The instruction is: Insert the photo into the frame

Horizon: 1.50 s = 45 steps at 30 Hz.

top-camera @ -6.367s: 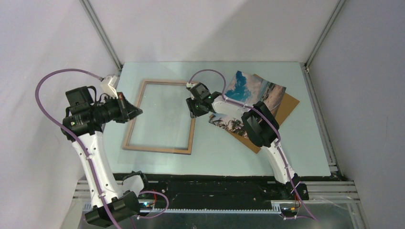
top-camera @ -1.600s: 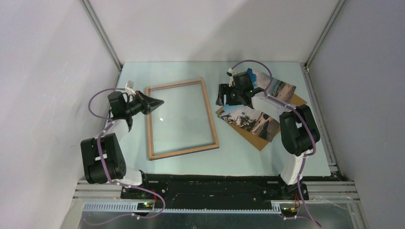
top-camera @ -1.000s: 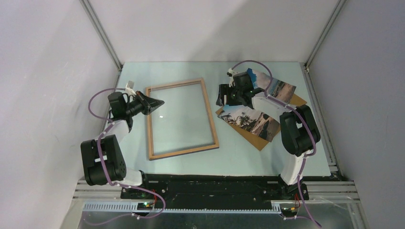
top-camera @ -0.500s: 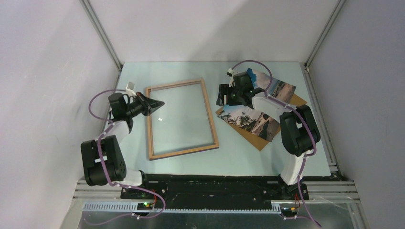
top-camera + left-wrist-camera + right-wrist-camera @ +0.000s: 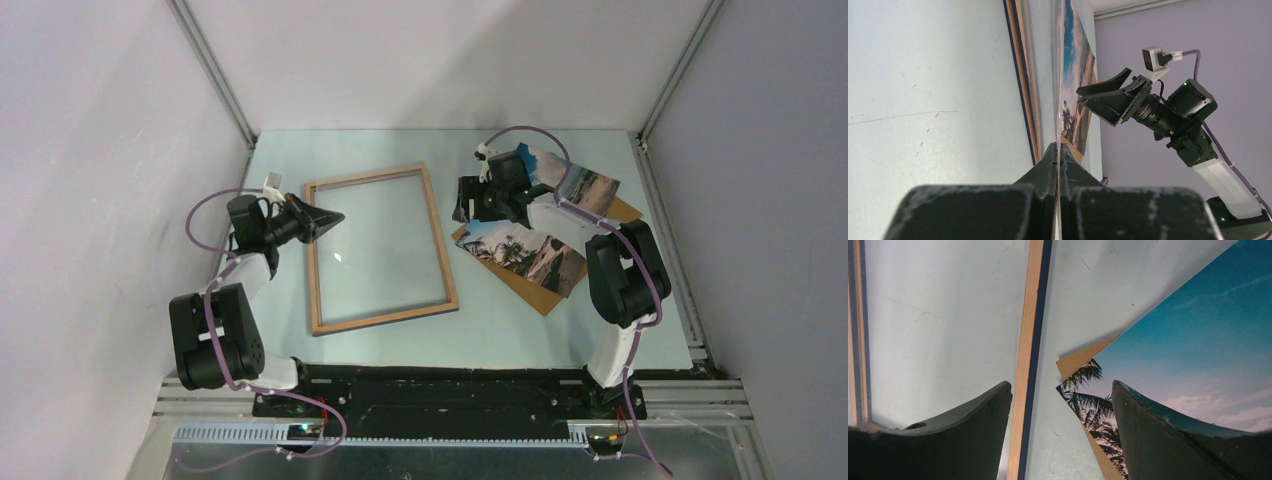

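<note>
Above the photo (image 5: 1173, 340) corner, my right gripper (image 5: 1060, 386) gapes, presumably to seize the clear sheet's free edge; my left gripper (image 5: 335, 215) pinched shut at frame (image 5: 385, 317).

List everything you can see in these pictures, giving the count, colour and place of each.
Thin-railed rectangular wooden picture frame: one, brown, flat on the table, centre-left.
Curled glossy beach photo print: one, blue and sandy, right of the frame.
Flat backing board: one, brown, under the print.
Table: one, pale blue, beneath everything.
Left gripper: one, black, shut, at the frame's left rail.
Right gripper: one, black, open, between frame and print.
</note>
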Each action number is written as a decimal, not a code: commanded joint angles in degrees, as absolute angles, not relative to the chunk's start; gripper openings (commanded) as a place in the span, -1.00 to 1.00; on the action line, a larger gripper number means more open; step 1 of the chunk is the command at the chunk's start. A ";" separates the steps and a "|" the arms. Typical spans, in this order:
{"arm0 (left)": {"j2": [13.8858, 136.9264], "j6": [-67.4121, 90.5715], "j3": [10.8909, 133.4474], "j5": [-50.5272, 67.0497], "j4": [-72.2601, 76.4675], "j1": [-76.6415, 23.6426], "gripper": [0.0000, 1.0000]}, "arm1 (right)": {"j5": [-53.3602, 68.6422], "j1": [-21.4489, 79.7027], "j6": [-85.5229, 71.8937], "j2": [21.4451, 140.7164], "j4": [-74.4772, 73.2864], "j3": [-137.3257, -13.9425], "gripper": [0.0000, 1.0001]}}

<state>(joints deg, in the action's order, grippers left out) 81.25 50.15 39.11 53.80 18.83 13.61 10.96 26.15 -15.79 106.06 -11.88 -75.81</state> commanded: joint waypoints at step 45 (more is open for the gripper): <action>81.17 47.21 39.02 53.19 18.94 13.27 -1.00 | 12.61 30.63 -13.69 108.67 -8.61 -75.23 0.46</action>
<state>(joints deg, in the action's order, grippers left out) 82.50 48.97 39.09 52.18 18.65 13.63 11.20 30.06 -13.87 107.09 -11.18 -75.44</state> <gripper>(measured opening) 0.005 0.744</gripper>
